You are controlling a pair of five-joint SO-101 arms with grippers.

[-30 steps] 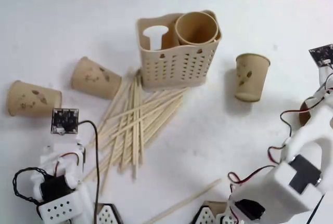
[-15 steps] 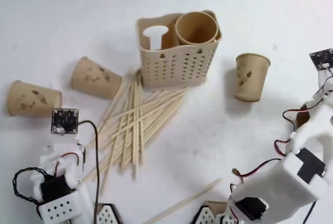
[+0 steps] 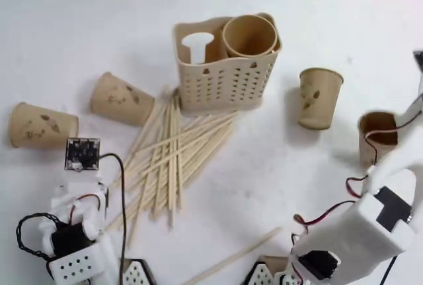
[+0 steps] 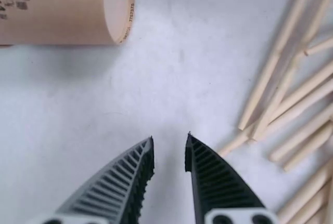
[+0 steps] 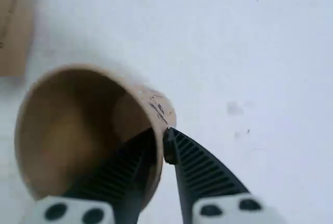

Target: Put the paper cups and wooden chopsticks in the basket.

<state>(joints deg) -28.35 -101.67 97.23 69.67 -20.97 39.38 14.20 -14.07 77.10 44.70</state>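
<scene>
Robotics lab bench: white table (image 3: 59,34), two small arms (image 3: 360,235), loose wiring (image 3: 114,157)

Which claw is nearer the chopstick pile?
Left. The left claw sits open beside the chopstick pile; the right claw is far across the table, pinching a paper cup.

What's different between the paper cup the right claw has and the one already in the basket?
The held cup is pinched at its wall by the right claw, one finger inside, one outside; the basket cup is touched by nothing. The held cup is out near the table's right edge; the basket cup sits inside the basket. Both are tan, mouth up.
</scene>
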